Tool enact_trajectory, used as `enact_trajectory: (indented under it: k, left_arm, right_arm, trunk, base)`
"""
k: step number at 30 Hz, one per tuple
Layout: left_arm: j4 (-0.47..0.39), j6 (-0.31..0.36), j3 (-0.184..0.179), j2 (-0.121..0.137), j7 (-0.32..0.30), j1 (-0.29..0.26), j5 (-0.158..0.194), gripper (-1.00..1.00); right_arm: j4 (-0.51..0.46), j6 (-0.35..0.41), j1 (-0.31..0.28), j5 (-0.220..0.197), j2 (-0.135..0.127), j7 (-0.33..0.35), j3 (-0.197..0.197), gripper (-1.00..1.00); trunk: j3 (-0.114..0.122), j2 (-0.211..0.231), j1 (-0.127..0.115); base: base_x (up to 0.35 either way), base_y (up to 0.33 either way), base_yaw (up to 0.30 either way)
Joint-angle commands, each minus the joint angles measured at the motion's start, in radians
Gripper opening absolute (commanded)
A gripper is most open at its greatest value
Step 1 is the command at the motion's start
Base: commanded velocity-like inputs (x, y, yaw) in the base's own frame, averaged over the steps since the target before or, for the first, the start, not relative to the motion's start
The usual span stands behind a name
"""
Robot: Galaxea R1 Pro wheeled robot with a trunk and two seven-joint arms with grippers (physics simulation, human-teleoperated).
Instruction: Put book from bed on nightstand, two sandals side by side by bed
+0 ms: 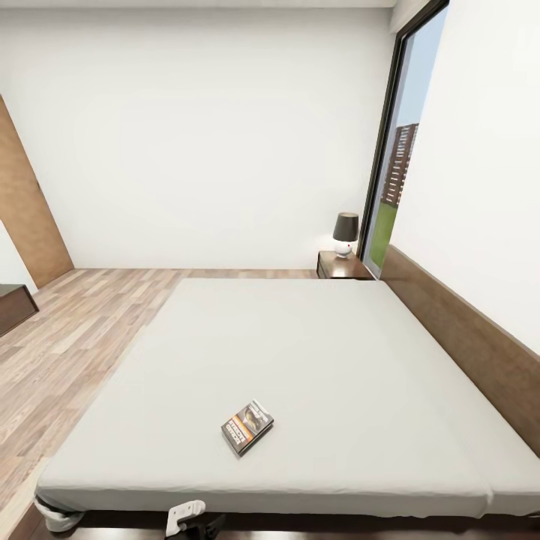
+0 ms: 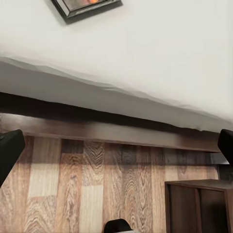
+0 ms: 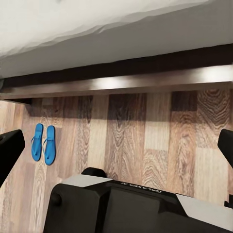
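Observation:
The book [image 1: 247,427] lies flat on the pale grey mattress of the bed [image 1: 300,352], near its front edge; a corner of the book [image 2: 85,7] shows in the left wrist view. Both blue sandals [image 3: 43,143] lie side by side on the wood floor close to the bed's dark frame [image 3: 126,82]. The nightstand [image 1: 341,266] stands at the far corner beside the headboard, with a lamp on it. My left gripper [image 2: 116,148] hangs open over the floor in front of the bed frame. My right gripper [image 3: 116,148] is open too, above the floor, apart from the sandals.
A dark brown wooden cabinet [image 2: 199,204] stands on the floor near the bed's side. My dark base [image 3: 131,204] sits below the right gripper. A tall window [image 1: 397,150] is by the far nightstand, a lamp [image 1: 345,232] on it, and open plank floor [image 1: 67,330] left of the bed.

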Motion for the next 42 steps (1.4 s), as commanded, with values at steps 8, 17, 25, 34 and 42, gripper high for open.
enact_trajectory:
  k: [8, 17, 25, 34, 42]
  left_arm:
    - [0.002, -0.001, 0.008, 0.003, -0.005, -0.001, -0.001, 1.00]
    - [0.002, 0.000, 0.009, 0.006, -0.007, -0.001, -0.002, 1.00]
    - [-0.008, 0.013, 0.012, 0.010, -0.017, -0.007, -0.004, 1.00]
    - [-0.535, 0.551, 0.012, 0.011, -0.011, -0.068, -0.006, 1.00]
    - [-0.992, 0.938, 0.015, 0.010, 0.000, -0.124, 0.001, 1.00]
  right_arm:
    - [0.001, -0.006, -0.001, -0.004, -0.001, 0.000, 0.006, 1.00]
    - [0.001, -0.006, -0.001, -0.004, -0.001, 0.001, 0.006, 1.00]
    - [0.001, -0.006, -0.001, -0.004, -0.001, 0.000, 0.006, 1.00]
    - [0.001, -0.006, -0.001, -0.004, -0.001, 0.001, 0.006, 1.00]
    - [0.001, -0.006, -0.001, -0.004, -0.001, 0.001, 0.006, 1.00]
  trunk:
    - [-0.002, -0.002, 0.001]
    - [-0.002, -0.002, 0.001]
    - [-0.002, -0.002, 0.001]
    - [-0.002, -0.002, 0.001]
    - [-0.002, -0.002, 0.001]
  base:
    - [0.000, 0.000, 0.000]
    - [0.000, 0.000, 0.000]
    - [0.000, 0.000, 0.000]
    - [0.000, 0.000, 0.000]
    - [0.000, 0.000, 0.000]
